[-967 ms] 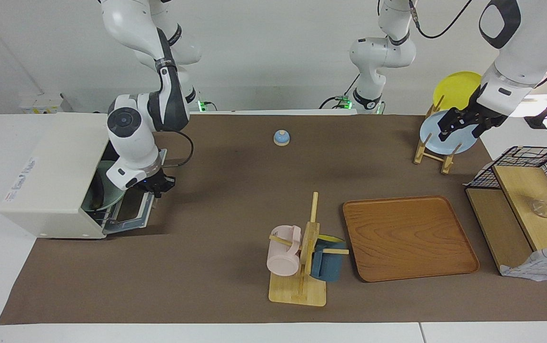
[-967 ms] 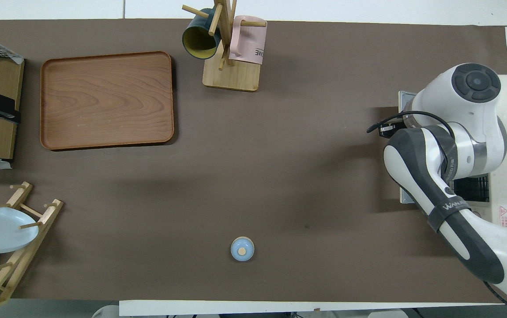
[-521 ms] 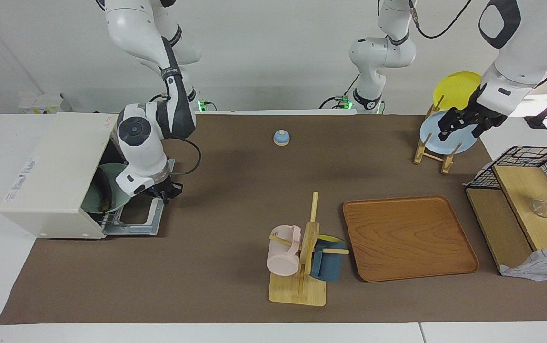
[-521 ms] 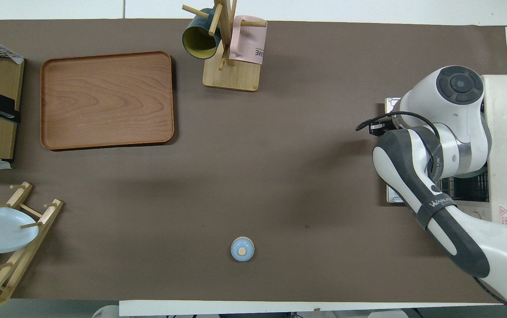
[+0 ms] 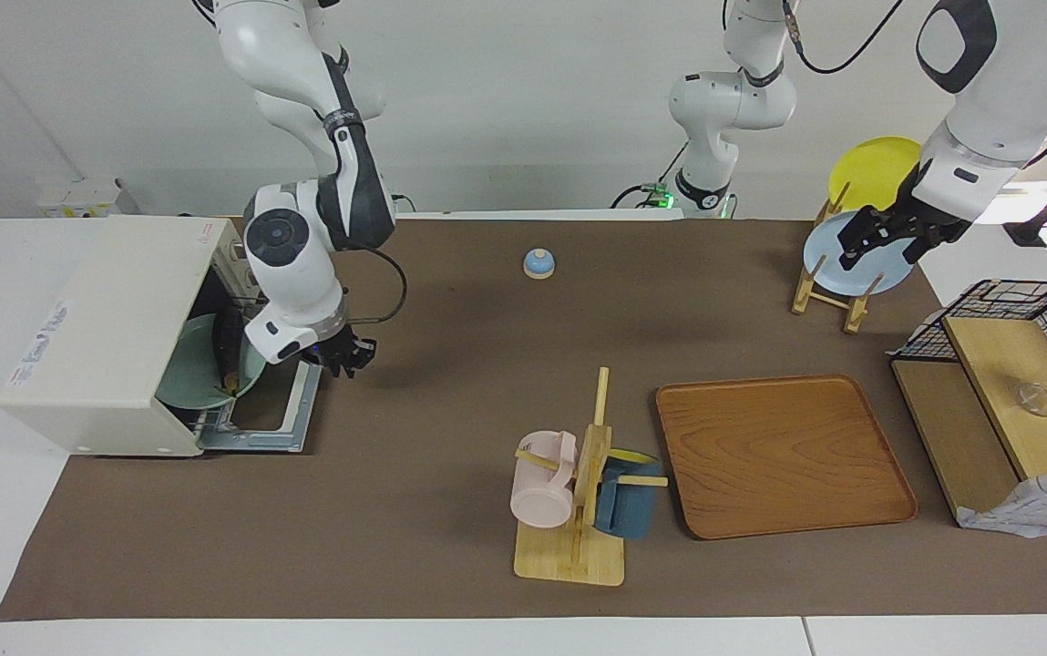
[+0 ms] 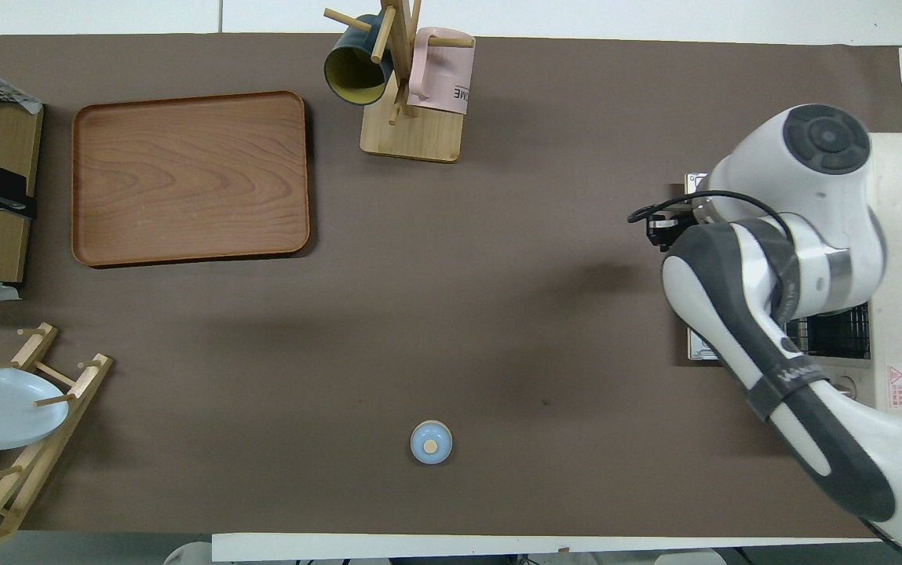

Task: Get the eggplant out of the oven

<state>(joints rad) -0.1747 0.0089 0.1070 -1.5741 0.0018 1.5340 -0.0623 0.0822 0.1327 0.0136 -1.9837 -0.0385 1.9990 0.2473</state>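
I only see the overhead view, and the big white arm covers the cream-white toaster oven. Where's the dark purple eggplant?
Observer: The slim dark purple eggplant lies in a round green dish inside the cream-white toaster oven; its glass door is folded down open.
Child: Where's the right gripper?
Observer: The right gripper hangs just off the door's edge, over the brown mat, with no eggplant in it.
Child: And the other arm?
Observer: It waits, the left gripper high up by the wooden shelf.
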